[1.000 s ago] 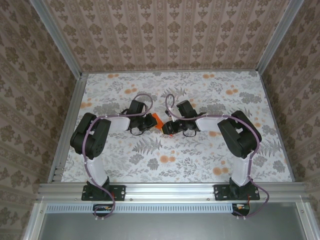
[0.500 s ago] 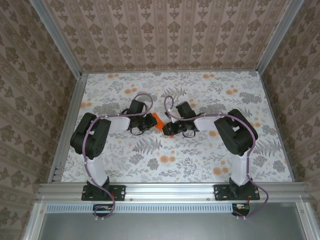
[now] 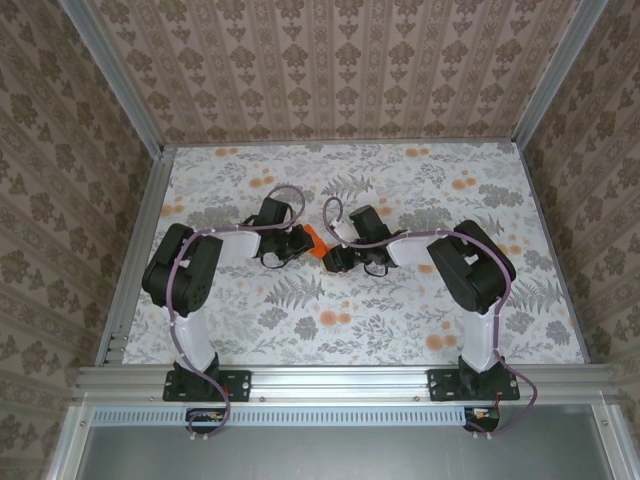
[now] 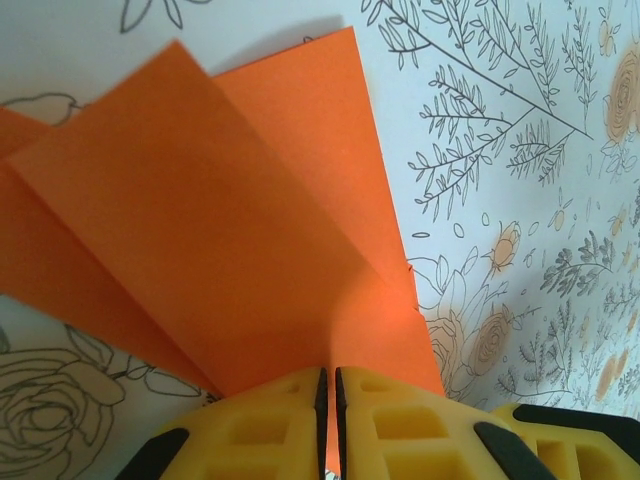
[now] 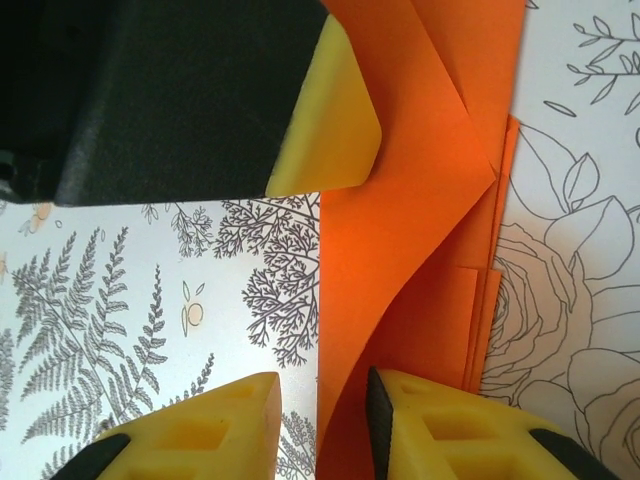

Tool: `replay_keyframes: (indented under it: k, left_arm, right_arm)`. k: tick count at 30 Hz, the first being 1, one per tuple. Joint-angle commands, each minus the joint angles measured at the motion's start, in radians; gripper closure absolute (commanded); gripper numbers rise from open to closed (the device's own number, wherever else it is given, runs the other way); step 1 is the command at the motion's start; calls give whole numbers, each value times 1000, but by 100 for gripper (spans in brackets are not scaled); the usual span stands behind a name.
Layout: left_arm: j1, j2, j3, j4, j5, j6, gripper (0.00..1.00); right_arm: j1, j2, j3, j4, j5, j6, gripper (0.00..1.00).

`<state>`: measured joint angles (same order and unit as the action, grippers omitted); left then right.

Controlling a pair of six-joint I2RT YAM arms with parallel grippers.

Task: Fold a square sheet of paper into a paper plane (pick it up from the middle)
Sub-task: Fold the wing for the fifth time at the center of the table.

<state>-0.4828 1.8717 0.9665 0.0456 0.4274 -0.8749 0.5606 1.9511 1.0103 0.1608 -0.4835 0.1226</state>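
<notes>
- At mid-table, left gripper (image 4: 328, 385) is clamped on the creased orange sheet (image 4: 230, 230), whose near end vanishes between the pads (image 4: 400, 420).
- Beside it, right gripper (image 5: 322, 395) stands parted, the sheet's edge seemingly brushing one finger (image 5: 440, 425).
- From above, an orange sliver peeks out between the wrists.

A lab-like robot test cell: an aluminium frame (image 3: 112, 78) boxes in a floral-print counter (image 3: 400, 170), damask wallpaper panels (image 3: 340, 70) serve as walls, and two cabled arms (image 3: 190, 270) are bolted to the front rail (image 3: 340, 380).
</notes>
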Motion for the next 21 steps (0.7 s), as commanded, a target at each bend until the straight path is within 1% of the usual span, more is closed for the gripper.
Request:
replay_keyframes:
  k: [1,6,7,10,13,15,18,21]
  left_arm:
    - [7,32,20,-41,11,-16,87]
    - [10,33,23,-44,14,-16,87]
    - [11,33,22,-44,16,-16,87]
    - [13,25,23,-44,18,-10,87]
    - [15,0,20,-41,21,-3,86]
    - [16,-27,15,-38,20,5,86]
    - [18,-76,0,-30,12,23,82]
    - [18,-121,-26,-4,8,38,78]
  right_arm:
    - [10,-11,-19,4,72,-56,69]
    - [13,-6,-22,13,101,-63,72]
    - [13,-4,-21,12,103,-61,75]
    - [13,-4,-21,20,88,-44,88]
    - [-2,1,-15,36,18,10,97]
    - [-15,8,-13,55,-38,69,100]
    - [-34,18,-15,102,-119,173,100]
    - [-47,29,-22,146,-175,264,100]
